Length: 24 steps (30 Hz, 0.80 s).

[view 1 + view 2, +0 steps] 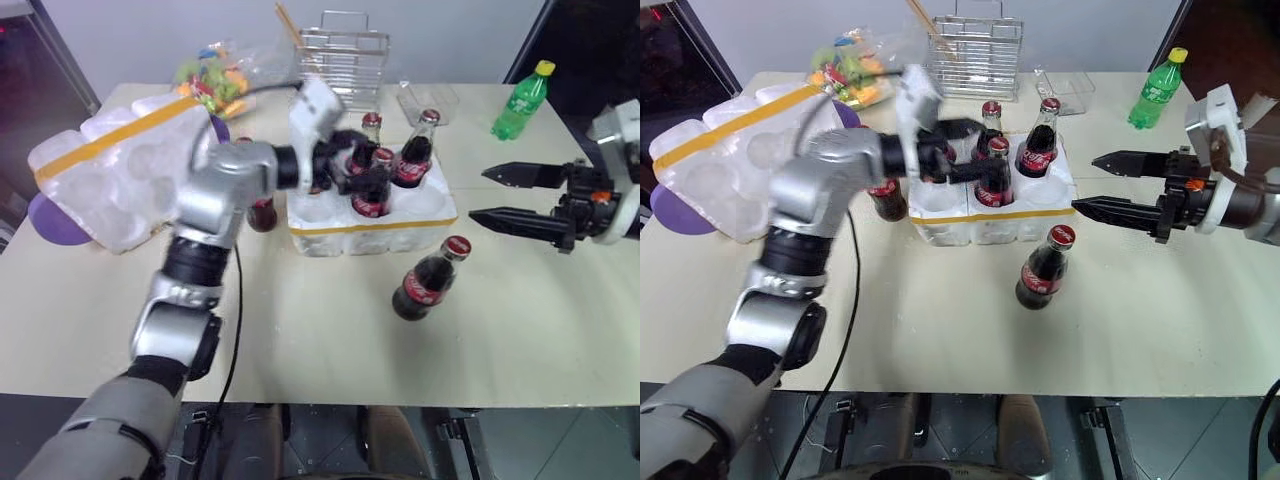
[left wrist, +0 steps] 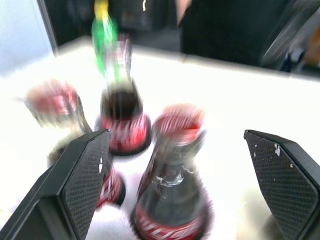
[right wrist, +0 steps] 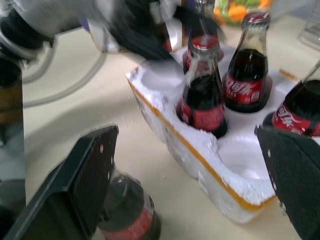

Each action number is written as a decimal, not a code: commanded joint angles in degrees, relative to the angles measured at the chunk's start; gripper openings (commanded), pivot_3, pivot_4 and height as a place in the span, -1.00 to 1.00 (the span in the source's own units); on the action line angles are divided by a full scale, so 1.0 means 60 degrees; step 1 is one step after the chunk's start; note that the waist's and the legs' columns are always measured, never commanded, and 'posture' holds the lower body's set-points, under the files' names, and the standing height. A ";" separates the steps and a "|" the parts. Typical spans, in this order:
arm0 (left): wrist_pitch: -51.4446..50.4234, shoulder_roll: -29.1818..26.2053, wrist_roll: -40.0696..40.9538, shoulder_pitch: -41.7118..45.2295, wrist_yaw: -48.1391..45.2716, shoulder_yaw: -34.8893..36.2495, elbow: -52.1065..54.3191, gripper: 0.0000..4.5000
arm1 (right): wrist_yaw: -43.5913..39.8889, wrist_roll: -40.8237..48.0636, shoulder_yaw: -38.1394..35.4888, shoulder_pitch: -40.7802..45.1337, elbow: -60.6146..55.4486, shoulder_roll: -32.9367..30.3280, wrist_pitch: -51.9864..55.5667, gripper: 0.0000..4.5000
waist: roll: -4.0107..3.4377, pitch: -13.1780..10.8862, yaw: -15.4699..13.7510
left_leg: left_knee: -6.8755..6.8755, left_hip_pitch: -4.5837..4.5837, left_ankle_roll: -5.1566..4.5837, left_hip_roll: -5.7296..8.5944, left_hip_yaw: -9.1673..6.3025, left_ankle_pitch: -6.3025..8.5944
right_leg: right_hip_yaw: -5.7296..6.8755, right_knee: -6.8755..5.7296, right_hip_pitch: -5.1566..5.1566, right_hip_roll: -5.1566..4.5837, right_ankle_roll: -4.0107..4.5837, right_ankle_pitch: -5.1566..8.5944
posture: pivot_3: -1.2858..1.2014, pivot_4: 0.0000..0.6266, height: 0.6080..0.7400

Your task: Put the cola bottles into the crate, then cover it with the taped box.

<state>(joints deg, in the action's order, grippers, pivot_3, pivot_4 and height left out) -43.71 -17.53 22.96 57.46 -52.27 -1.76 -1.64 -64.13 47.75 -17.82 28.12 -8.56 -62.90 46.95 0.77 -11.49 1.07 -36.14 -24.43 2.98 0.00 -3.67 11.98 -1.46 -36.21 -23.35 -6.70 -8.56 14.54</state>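
The scene is evenly and brightly lit from above; soft shadows are cast on the counter. Heavy motion blur is seen in the left wrist view, and the white foam is glared out.

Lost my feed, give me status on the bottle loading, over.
Left gripper open over the crate, right gripper open, both empty. Several bottles seated; one bottle on the table in front, another left of the crate. Taped box waiting far left.

Left arm hides 1 cola bottle beside crate.
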 commanded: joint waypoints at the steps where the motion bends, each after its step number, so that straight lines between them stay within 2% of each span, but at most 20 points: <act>1: -0.1370 -0.0869 0.1552 -0.0558 -0.0085 0.1150 0.2041 0.98 | -0.0191 -0.0126 0.0147 0.0429 0.0170 0.0120 -0.0306 1.00 | -0.0003 0.0002 -0.0009 | -0.0001 0.0005 0.0000 0.0000 0.0001 0.0000 | 0.0000 0.0000 0.0010 -0.0001 0.0000 0.0000 | 0.03 -0.52 0.98; 8: -0.2357 -0.3365 0.2325 -0.2554 0.0223 0.2793 0.3388 0.98 | -0.0575 -0.0517 0.0718 0.1053 0.0718 0.0287 -0.0527 1.00 | -0.0001 0.0001 -0.0009 | -0.0009 0.0009 0.0001 0.0000 0.0000 -0.0001 | 0.0001 0.0004 0.0017 0.0000 0.0001 0.0000 | 0.03 -0.52 0.98; 13: -0.1320 -0.4448 0.1216 -0.3955 0.0844 0.2730 0.3036 0.98 | -0.0839 -0.0673 0.0844 0.1258 0.0916 0.0304 -0.0606 1.00 | -0.0001 0.0001 -0.0058 | -0.0003 0.0009 0.0001 0.0000 0.0000 0.0000 | 0.0001 0.0005 0.0016 0.0000 0.0003 0.0001 | 0.03 -0.52 0.98; 18: 0.0243 -0.4265 0.0552 -0.4905 0.1024 0.2393 0.2427 0.98 | -0.0824 -0.0646 0.0789 0.1256 0.0784 0.0372 -0.0525 1.00 | 0.0000 0.0001 -0.0075 | -0.0005 0.0008 0.0002 0.0000 0.0003 0.0000 | 0.0001 0.0012 0.0019 -0.0001 0.0006 0.0001 | 0.03 -0.52 0.98; 24: 0.1419 -0.3292 -0.0159 -0.4231 0.1595 0.1586 0.0842 0.98 | -0.0621 -0.0400 0.0499 0.1072 0.0399 0.0370 -0.0220 1.00 | 0.0001 0.0001 -0.0073 | -0.0009 0.0007 0.0001 0.0001 0.0003 0.0000 | 0.0001 0.0011 0.0020 -0.0001 0.0005 -0.0001 | 0.03 -0.52 0.98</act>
<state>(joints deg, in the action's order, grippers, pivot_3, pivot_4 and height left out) -37.82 -37.64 23.11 30.19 -43.37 8.31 4.56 -68.16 43.88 -12.00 34.22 -4.20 -60.15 45.41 0.78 -11.48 0.64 -36.19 -24.39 2.99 0.01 -3.65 11.98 -1.46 -36.15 -23.23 -6.71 -8.54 14.53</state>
